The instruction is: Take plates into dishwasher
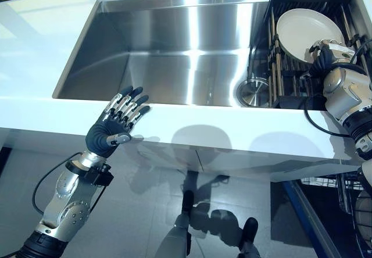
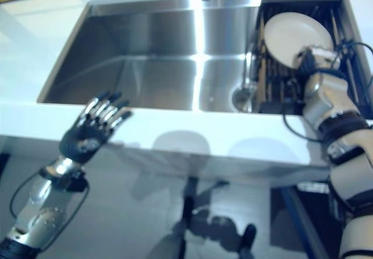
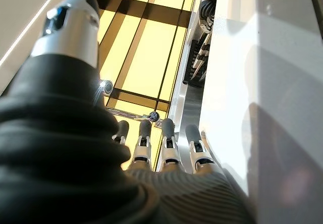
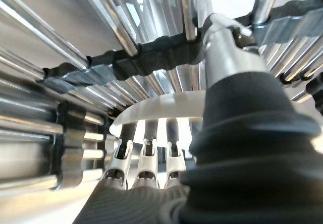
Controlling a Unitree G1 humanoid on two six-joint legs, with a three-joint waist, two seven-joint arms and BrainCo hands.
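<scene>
A steel sink is set in a white counter. The plate, leaning in the rack, has the right hand at its rim. The left hand is held open at the counter edge.

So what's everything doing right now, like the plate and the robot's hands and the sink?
White plate: leaning tilted in the rack, right hand at its lower rim.
Dish rack: sitting in the sink's right end, holding the plate.
Sink: basin bare and dry-looking, drain uncovered.
Right hand: fingers on the plate's rim.
Left hand: open, fingers straight, at the counter edge.
</scene>
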